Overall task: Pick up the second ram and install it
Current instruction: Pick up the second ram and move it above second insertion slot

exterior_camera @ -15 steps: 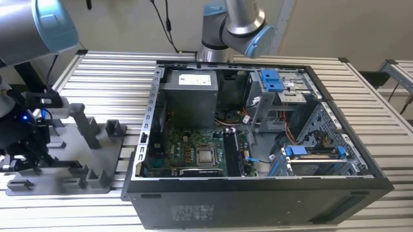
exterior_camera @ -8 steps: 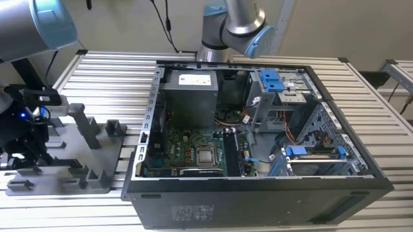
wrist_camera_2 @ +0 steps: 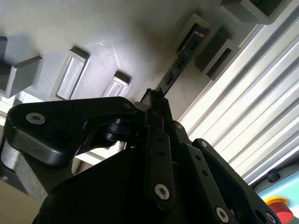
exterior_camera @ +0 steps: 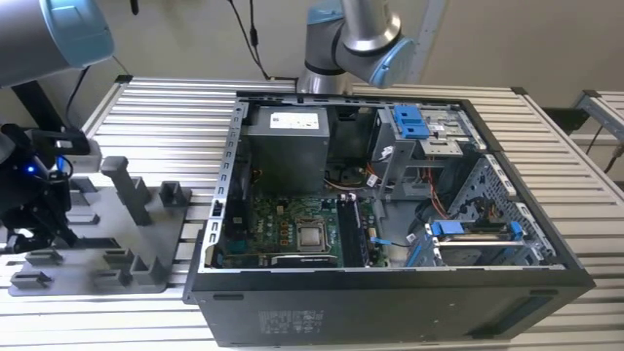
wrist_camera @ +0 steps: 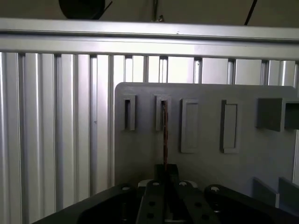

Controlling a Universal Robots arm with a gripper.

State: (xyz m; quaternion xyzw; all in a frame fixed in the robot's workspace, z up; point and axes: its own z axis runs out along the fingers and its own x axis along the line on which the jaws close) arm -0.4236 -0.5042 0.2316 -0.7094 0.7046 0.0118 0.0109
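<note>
The second ram is a thin dark stick seen edge-on. It is held just above the grey tray, with its far end over a slot block. In the second wrist view the ram runs from that block to my fingertips. My gripper is low over the tray, its two black fingers pressed together on the near end of the stick. In the exterior view the gripper hangs over the tray at the exterior view's left.
The open computer case lies at the exterior view's right of the tray, with the motherboard and its memory slots exposed. Tall grey blocks rise from the tray. A ribbed metal table carries everything.
</note>
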